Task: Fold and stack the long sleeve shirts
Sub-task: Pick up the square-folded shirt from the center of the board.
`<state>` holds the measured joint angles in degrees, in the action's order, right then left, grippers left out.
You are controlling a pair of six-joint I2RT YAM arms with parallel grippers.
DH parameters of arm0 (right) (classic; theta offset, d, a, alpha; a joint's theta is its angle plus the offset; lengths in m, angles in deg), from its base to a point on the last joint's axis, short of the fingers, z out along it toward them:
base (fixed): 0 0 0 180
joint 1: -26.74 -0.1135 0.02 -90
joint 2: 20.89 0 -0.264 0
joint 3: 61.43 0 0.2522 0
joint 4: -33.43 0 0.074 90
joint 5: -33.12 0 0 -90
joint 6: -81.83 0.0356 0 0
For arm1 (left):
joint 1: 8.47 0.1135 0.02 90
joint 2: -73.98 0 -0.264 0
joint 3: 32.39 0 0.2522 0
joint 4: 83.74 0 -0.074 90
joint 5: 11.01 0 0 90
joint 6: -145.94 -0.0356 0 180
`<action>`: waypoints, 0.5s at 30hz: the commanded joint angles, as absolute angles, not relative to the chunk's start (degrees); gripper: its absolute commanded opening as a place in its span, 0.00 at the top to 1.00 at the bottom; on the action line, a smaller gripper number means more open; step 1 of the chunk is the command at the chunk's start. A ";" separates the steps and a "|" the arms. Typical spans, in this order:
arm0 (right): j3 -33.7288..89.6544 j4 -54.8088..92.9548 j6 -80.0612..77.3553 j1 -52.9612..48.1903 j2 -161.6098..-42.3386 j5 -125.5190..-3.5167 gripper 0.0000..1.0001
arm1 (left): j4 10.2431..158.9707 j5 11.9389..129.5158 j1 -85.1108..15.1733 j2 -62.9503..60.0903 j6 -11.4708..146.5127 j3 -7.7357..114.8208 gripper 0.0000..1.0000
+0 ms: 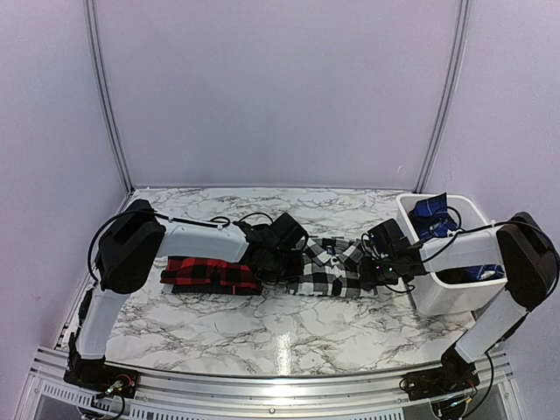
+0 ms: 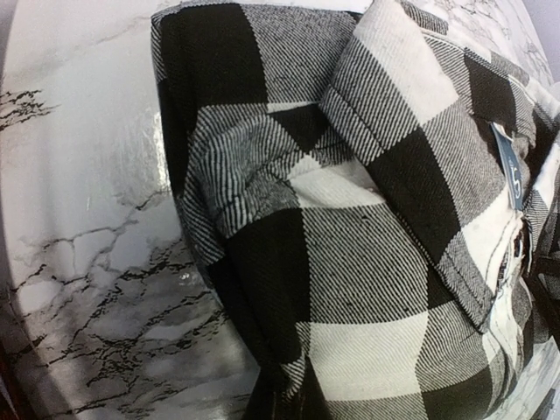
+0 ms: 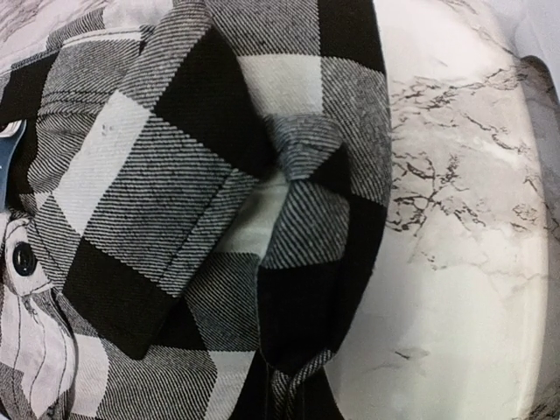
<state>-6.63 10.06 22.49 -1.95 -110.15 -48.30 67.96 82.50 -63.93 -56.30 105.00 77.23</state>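
Marble counter [image 1: 262, 332]; left pincer [image 1: 282, 261] and right pincer [image 1: 383, 264] clamp the folded black-and-white shirt [image 1: 332, 269] between them; next, probably a level lift onto the red-and-black shirt [image 1: 210, 274] just outside the left pincer

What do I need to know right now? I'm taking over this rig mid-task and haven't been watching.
Left hand: shut, apparently pinching the left edge of the black-and-white shirt.
Right hand: shut, apparently pinching that shirt's right edge.
Where: both shirts lie on the table, the red-and-black shirt beside the other, on the left arm's side.
Done: red-and-black shirt folded; black-and-white shirt looks folded compact, collar showing.
Left: the two lie side by side, so stacking remains.
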 commanded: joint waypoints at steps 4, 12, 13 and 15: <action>-3.24 3.50 22.42 -2.46 -106.01 -48.77 1.00 | 65.67 82.82 -64.28 -52.44 102.31 80.17 1.00; 1.59 -0.46 22.13 -3.56 -101.30 -48.37 1.00 | 65.61 84.13 -64.28 -47.91 100.07 80.44 1.00; 2.29 -0.84 22.09 -3.91 -100.86 -48.35 1.00 | 65.57 84.42 -64.28 -47.22 99.70 80.35 1.00; 4.09 -1.59 22.07 -4.74 -100.31 -48.09 1.00 | 65.41 85.01 -64.19 -45.88 98.96 80.32 1.00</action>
<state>-0.71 0.34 22.22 -3.08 -102.54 -48.65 66.32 83.26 -63.97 -51.01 101.44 78.23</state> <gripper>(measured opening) 0.007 0.021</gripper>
